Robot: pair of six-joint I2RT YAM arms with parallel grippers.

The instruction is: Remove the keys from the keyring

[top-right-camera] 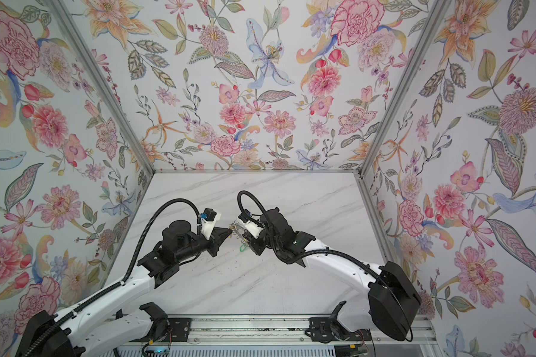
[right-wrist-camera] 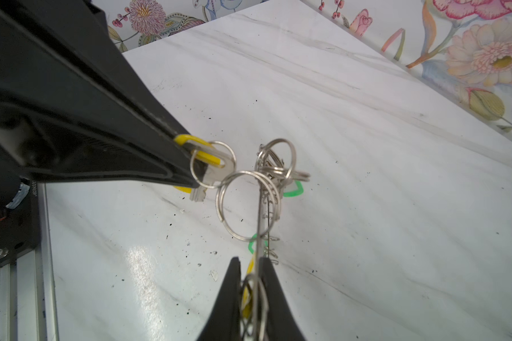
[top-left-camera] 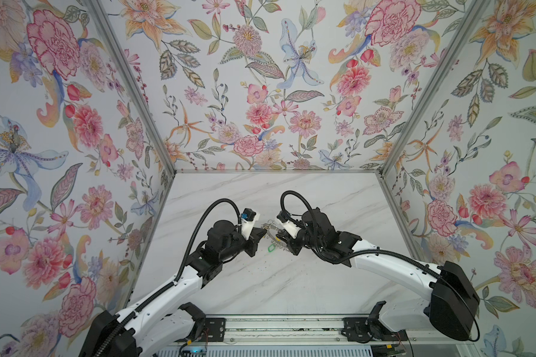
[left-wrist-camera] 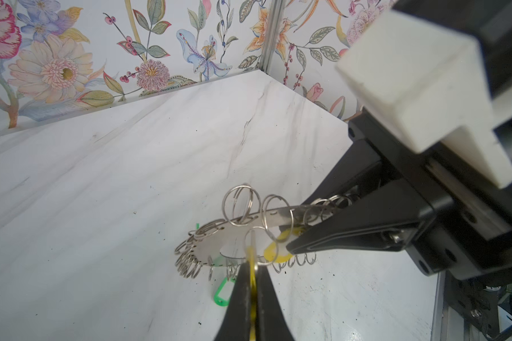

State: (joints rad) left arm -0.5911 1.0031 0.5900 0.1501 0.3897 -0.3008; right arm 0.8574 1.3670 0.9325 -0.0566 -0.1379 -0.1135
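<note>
While my right gripper [left-wrist-camera: 290, 246] pinches the flat steel keyring [left-wrist-camera: 219, 242] above the marble table [left-wrist-camera: 101, 177], my left gripper [right-wrist-camera: 194, 171] is clamped on a yellow-tagged key [right-wrist-camera: 210, 165].

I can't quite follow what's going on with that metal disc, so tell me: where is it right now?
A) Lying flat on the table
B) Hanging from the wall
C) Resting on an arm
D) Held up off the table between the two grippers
D: the keyring hangs above the table, pinched by the right gripper, while the left gripper clamps a yellow-tagged key on it.
</note>
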